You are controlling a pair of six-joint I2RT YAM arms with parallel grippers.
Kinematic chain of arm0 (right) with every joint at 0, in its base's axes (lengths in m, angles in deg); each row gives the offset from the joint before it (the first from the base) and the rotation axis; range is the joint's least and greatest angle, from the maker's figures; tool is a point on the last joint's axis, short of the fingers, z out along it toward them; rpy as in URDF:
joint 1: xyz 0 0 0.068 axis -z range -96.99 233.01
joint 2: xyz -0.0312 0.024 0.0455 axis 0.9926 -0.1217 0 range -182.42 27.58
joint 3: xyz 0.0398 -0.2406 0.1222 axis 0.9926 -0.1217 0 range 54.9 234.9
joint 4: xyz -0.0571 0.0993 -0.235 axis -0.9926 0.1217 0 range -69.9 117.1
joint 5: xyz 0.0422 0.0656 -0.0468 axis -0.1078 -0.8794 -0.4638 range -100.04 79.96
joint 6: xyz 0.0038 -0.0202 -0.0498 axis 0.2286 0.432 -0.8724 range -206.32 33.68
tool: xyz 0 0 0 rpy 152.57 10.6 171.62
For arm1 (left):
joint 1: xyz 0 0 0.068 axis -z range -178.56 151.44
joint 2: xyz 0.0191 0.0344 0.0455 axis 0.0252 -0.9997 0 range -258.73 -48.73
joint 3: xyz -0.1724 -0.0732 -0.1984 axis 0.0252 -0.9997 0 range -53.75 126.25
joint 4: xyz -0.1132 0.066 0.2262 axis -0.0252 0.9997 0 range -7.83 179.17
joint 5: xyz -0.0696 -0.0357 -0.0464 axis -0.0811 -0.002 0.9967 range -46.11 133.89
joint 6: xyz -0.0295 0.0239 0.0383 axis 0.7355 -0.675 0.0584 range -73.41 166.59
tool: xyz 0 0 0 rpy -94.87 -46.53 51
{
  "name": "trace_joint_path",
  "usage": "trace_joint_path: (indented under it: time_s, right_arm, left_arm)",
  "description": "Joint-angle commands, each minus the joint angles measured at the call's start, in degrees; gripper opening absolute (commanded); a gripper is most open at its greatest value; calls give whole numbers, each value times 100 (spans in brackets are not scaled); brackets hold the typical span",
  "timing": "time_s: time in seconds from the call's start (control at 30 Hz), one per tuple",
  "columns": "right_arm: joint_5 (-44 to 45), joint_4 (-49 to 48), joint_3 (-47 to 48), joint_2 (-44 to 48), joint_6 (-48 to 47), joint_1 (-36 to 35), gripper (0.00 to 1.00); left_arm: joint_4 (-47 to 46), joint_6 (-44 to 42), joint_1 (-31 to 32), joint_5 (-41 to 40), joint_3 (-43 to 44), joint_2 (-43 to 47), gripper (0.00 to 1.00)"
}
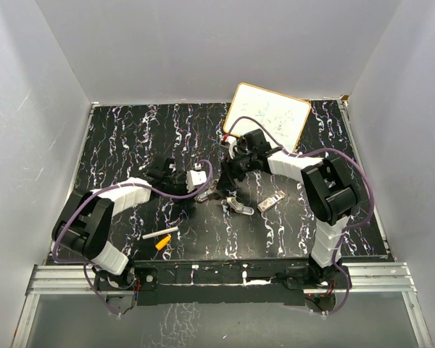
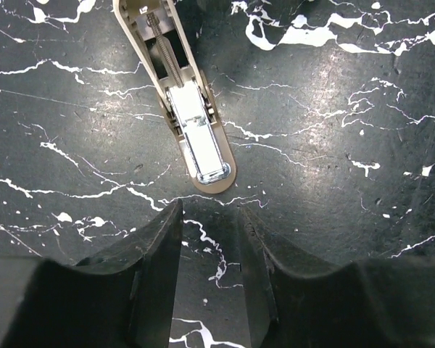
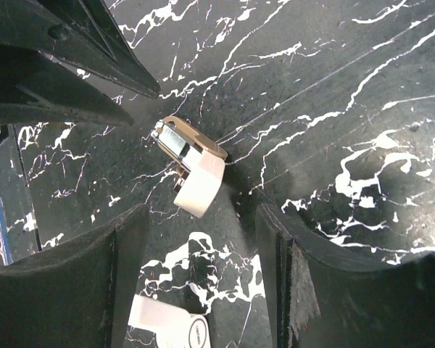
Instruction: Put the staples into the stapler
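The left gripper (image 2: 209, 210) has its jaws parted by a narrow gap with nothing between them; only the black marbled table (image 2: 362, 239) shows in the gap. The stapler (image 2: 196, 123) lies flat just ahead of these fingertips, roughly in line with the gap and not touching either finger. From here it appears as a slim beige-grey half with a rounded end nearest the jaws. A bright metal staple channel sits in its open trough, and a thin coiled spring runs on towards the far end.

The right gripper (image 3: 203, 210) holds its jaws spread wide and grips nothing. Just beyond its fingertips, centred on the opening, an end of the stapler (image 3: 192, 163) shows a white cap, a metal core and a tan edge. The cap touches neither finger. Deeper between these fingers, close to one of them, lies a flat white piece (image 3: 167, 322).

From above, the stapler (image 1: 238, 206) lies opened out on the table between the two grippers, which face each other closely. A white stick (image 1: 159, 233) and an orange piece (image 1: 163, 243) lie well behind the left jaws.
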State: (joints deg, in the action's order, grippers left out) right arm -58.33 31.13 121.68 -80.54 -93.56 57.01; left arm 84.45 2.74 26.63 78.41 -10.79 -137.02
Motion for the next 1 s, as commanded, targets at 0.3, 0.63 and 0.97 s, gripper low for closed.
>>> trace_joint_path:
  time_s: [0.3,0.63,0.97]
  right_arm:
    - [-142,-208,551,-224,95,-172,49]
    - [66,-20,660,-220,-92,-293,41]
    - [311,12,568,-86,-179,-524,37]
  left_arm:
    - [-155,-198,38,489,253,-289,25]
    - [-380,29,147,531,256,-454,19]
    - [-762,487,212,335,173,-593,12]
